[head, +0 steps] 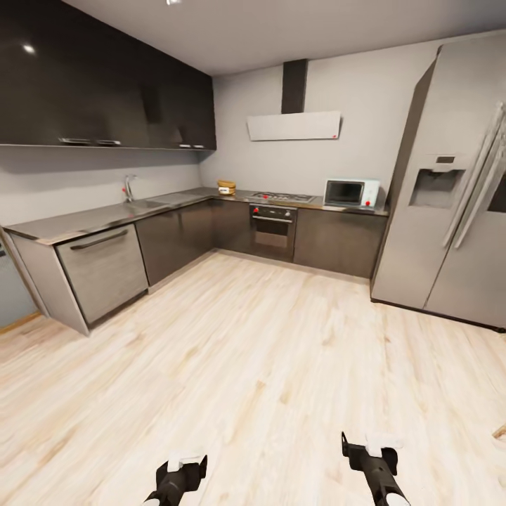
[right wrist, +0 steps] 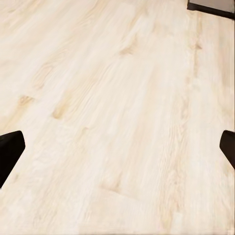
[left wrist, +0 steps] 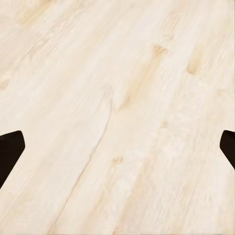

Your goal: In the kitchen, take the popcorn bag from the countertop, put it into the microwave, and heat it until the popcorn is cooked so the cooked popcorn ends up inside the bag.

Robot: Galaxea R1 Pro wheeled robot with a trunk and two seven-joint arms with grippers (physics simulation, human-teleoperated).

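Observation:
Far across the room, the golden-tan popcorn bag (head: 226, 187) sits on the countertop (head: 176, 199) in the back corner, left of the gas hob. The pale mint-blue microwave (head: 350, 192) stands on the same counter at its right end, its dark door closed. Low over the wooden floor, my left gripper (head: 185, 465) and right gripper (head: 369, 450) both hang open, holding nothing. In the left wrist view the dark fingertips (left wrist: 11, 152) stand wide apart over bare floorboards, and the right wrist view shows its fingertips (right wrist: 11, 152) the same way.
A tall steel fridge (head: 450, 190) fills the right side. The oven (head: 273, 228) sits under the hob (head: 282, 197), with a white hood (head: 294, 126) above. The sink (head: 144, 205) and a dishwasher front (head: 102, 270) line the left counter. Open wooden floor (head: 253, 351) lies between me and the cabinets.

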